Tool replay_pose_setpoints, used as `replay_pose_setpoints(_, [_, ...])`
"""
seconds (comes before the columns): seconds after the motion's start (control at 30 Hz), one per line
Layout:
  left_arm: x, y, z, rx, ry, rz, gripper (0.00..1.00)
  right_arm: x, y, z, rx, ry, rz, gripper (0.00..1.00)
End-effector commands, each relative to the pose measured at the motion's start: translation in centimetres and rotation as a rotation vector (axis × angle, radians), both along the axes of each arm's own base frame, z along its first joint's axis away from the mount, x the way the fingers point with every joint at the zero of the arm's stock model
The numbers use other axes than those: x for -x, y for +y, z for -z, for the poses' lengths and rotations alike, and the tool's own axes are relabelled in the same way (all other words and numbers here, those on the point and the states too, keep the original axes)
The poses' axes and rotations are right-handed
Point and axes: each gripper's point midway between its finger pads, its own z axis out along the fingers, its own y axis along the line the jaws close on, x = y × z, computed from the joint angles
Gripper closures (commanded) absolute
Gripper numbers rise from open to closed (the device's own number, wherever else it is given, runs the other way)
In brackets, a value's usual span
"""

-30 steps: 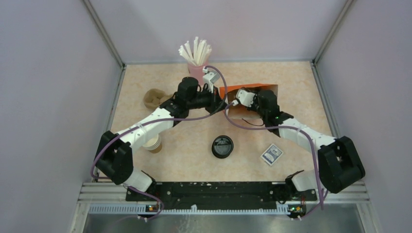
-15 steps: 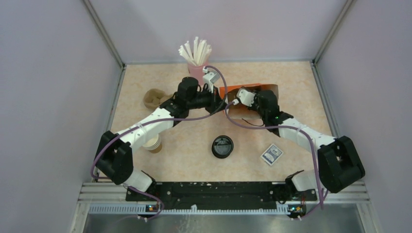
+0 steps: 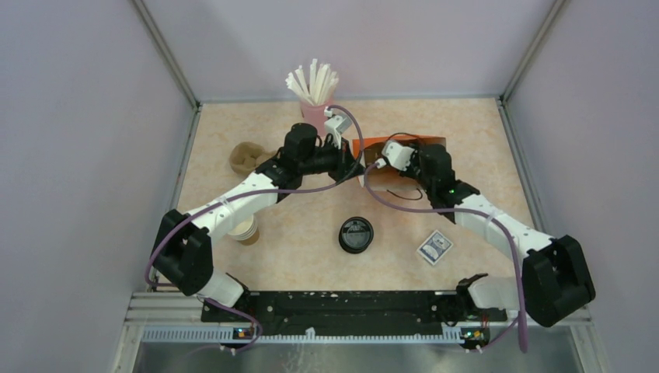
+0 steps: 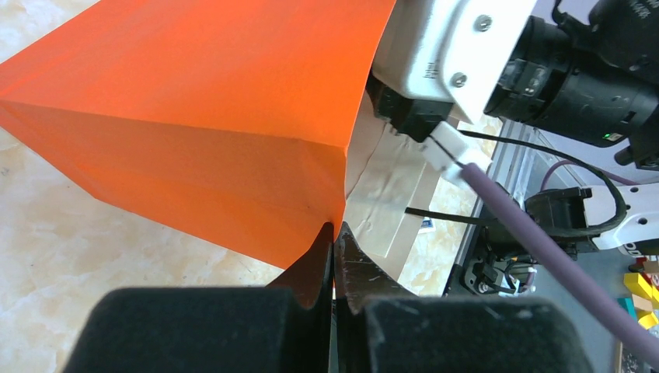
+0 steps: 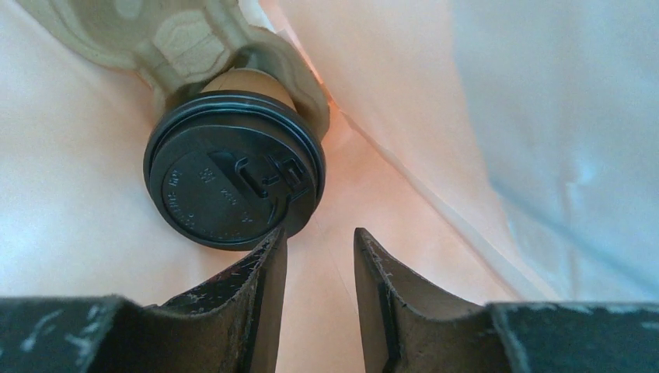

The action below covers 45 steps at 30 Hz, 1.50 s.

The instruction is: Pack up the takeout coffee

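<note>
**A:** Where's the takeout coffee (image 5: 247,84)?

**B:** Deep inside the orange bag (image 4: 194,101), black lid (image 5: 233,175) facing the bag's mouth, seated in a pulp carrier (image 5: 179,39).

**A:** And the right end effector (image 5: 319,241)?

**B:** Inside the bag too. Its 2 fingers stand apart with nothing between them, 1 tip just beside the lid's rim.

**A:** The left end effector (image 4: 334,241)?

**B:** Closed tight on the bag's edge at its mouth, pinching the paper.

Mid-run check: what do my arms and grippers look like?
The left arm and right arm have white links between bulky black joints, each trailed by a purple cable. The left gripper and right gripper have black tapered fingers; the right's are scuffed pale.
</note>
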Motion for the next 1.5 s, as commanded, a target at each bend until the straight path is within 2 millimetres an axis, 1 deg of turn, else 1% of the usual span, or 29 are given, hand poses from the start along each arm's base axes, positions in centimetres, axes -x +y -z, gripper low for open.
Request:
replay_pose_setpoints(0.0, [-0.1, -0.4, -2.1, 0.041, -0.059, 0.025, 1.00, 0.3, 1.0, -2.4, -0.073, -0.033, -0.053, 0.63])
replay_pose_setpoints(0.07, [-0.1, -0.4, -2.0, 0.039, -0.056, 0.027, 1.00, 0.4, 1.5, -2.6, -0.094, -0.026, -0.076, 0.64])
replay_pose_setpoints(0.13, [-0.1, -0.4, -2.1, 0.040, -0.057, 0.026, 1.00, 0.5, 2.0, -3.3, -0.126, -0.036, -0.095, 0.63])
replay_pose_setpoints(0.2, [-0.2, -0.4, -2.3, 0.042, -0.057, 0.022, 1.00, 1.2, 2.6, -3.6, -0.150, -0.003, -0.122, 0.63])
replay_pose_setpoints(0.33, [-0.5, -0.7, -2.9, 0.054, -0.061, 0.022, 1.00, 2.8, 3.5, -5.3, -0.204, 0.026, -0.190, 0.60])
replay_pose_setpoints(0.4, [-0.6, -0.8, -3.0, 0.056, -0.054, 0.021, 1.00, 3.5, 3.3, -6.3, -0.220, 0.022, -0.191, 0.59])
replay_pose_setpoints(0.47, [-0.7, -1.0, -3.1, 0.064, -0.050, 0.022, 1.00, 4.5, 3.8, -6.8, -0.239, 0.044, -0.232, 0.59])
replay_pose_setpoints(0.6, [-0.9, -1.3, -3.3, 0.080, -0.029, 0.021, 1.00, 5.7, 3.7, -8.1, -0.269, 0.044, -0.245, 0.57])
replay_pose_setpoints(0.77, [-1.0, -1.5, -3.4, 0.094, 0.000, 0.014, 1.00, 7.0, 3.7, -9.0, -0.299, 0.054, -0.260, 0.56])
replay_pose_setpoints(0.9, [-1.2, -1.7, -4.0, 0.100, 0.022, 0.004, 1.00, 7.9, 3.7, -10.2, -0.337, 0.046, -0.270, 0.55])
replay_pose_setpoints(0.97, [-1.2, -1.8, -4.3, 0.104, 0.034, 0.000, 1.00, 8.3, 3.7, -10.3, -0.343, 0.053, -0.273, 0.54])
replay_pose_setpoints(1.1, [-1.5, -1.9, -5.0, 0.107, 0.059, -0.011, 1.00, 8.5, 3.8, -10.4, -0.374, 0.062, -0.260, 0.53])
replay_pose_setpoints(1.17, [-1.6, -2.1, -5.5, 0.113, 0.059, -0.006, 1.00, 8.1, 3.8, -10.0, -0.386, 0.071, -0.241, 0.51])
replay_pose_setpoints(1.27, [-1.5, -2.1, -5.6, 0.097, 0.079, -0.009, 1.00, 7.8, 4.2, -9.5, -0.416, 0.113, -0.219, 0.50])
replay_pose_setpoints(1.37, [-1.6, -2.2, -6.1, 0.095, 0.098, -0.010, 1.00, 8.1, 4.8, -10.2, -0.483, 0.120, -0.226, 0.50])
replay_pose_setpoints(1.47, [-1.7, -2.4, -6.4, 0.094, 0.130, -0.012, 1.00, 7.9, 4.6, -11.5, -0.548, 0.093, -0.183, 0.48])
